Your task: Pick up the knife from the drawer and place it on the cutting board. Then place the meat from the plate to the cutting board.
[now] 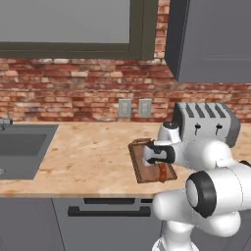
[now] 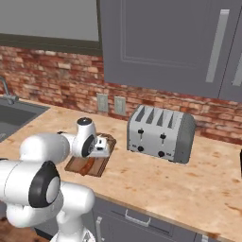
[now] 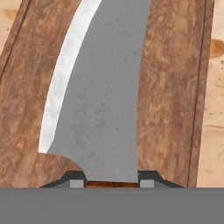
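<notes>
1. Left base view first: the cutting board [image 1: 147, 164] sat on the wooden counter [image 1: 83, 157], a bit in front of the grey toaster [image 1: 206, 122] and well apart from the sink [image 1: 22, 149] on the far left. The gripper [image 1: 156, 164] was down over the board, with the arm covering part of it. You could spot the reddish-brown handle of the knife [image 1: 162, 172] poking out just below the hand, over the board's near end. Couldn't really read the jaws from this angle.

2. Right base view: same deal from the other side. The gripper [image 2: 105, 147] hung low over the cutting board [image 2: 87, 165], and the toaster [image 2: 160, 133] stood off to the right against the brick wall [image 2: 52, 80]. A reddish streak on the board looked like the knife [image 2: 88, 163] handle, but it was too small to be sure.

3. Hand view: this one settled it. The fingertips [image 3: 77, 180] were clamped shut on the knife [image 3: 105, 109] right where the handle meets the blade, a sliver of brown handle showing between them. The grey blade ran straight up the picture over the cutting board [image 3: 170, 96], with pale counter [image 3: 214, 122] along the right edge. Whether the blade was touching the wood or just above it, I couldn't tell.
</notes>
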Robot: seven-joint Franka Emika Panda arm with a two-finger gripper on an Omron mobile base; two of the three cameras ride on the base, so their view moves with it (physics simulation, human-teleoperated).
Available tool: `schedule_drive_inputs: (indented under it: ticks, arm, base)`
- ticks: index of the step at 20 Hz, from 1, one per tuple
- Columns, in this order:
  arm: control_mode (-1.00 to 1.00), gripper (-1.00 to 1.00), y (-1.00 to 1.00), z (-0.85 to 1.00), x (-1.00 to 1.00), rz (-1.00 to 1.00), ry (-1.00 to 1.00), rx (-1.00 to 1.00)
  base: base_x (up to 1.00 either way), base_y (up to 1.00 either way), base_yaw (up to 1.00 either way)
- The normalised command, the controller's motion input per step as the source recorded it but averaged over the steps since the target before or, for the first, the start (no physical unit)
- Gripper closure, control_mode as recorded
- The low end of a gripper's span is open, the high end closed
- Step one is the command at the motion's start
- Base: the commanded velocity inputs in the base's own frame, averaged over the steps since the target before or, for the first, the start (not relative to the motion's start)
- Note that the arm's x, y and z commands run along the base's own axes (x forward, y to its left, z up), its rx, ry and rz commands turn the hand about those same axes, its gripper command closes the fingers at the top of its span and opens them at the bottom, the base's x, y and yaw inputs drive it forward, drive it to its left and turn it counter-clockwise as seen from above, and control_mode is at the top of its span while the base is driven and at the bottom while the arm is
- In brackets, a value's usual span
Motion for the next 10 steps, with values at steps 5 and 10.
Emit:
schedule_drive_inputs:
  ticks: [5,10]
  arm:
    - [-1.0,1.0,-0.16,-0.17,0.69,0.11,0.06,0.0]
    - [-1.0,1.0,-0.03,-0.18,0.41,0.09,0.08,0.0]
  base:
    - [0.0,0.0,0.0]
    - [0.0,0.0,0.0]
